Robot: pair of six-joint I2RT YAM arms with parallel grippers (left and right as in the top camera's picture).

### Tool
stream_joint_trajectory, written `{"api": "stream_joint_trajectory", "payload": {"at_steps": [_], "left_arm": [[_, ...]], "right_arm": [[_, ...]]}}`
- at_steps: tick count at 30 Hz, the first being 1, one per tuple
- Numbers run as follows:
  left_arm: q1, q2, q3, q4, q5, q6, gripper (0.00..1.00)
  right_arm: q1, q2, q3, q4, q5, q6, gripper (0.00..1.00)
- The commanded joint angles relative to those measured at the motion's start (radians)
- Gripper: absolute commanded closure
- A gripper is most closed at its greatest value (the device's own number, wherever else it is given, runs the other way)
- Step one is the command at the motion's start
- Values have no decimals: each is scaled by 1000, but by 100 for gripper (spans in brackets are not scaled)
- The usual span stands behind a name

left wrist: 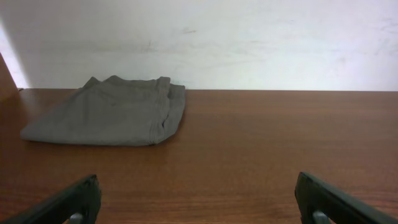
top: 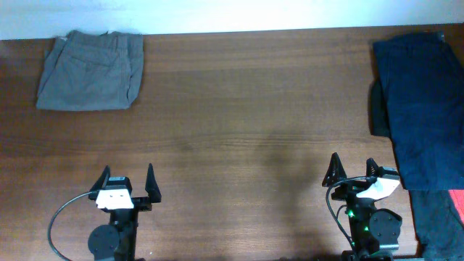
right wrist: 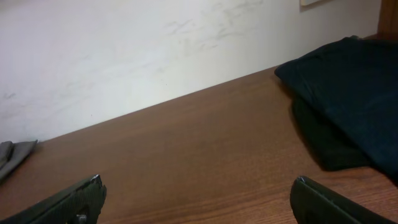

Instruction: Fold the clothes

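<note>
The dark navy trousers (top: 424, 109) lie spread along the right edge of the worktop (top: 239, 130). They overlap a black garment (top: 378, 109) that shows at their left side. Closer to the robot, a red garment (top: 458, 204) and a second black garment (top: 433, 228) lie at the same edge. The grey-khaki trousers (top: 90, 70) sit folded in the far left corner, by the white wall (left wrist: 249, 37). The left hand (top: 128, 175) and right hand (top: 353, 167) stand at the near edge, fingers wide apart, empty, well apart from every garment.
</note>
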Motion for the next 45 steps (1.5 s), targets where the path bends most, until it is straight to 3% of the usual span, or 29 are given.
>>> {"api": "stream_joint_trajectory", "payload": {"at_steps": [1, 36, 45], "left_arm": [[-3, -8, -7, -1, 11, 5, 1], [-3, -8, -7, 0, 11, 4, 1], [-3, -8, -7, -1, 11, 4, 1]], "right_arm": [[9, -10, -5, -8, 1, 0, 1], [9, -10, -5, -7, -2, 4, 1], [9, -10, -5, 14, -274, 241, 1]]}}
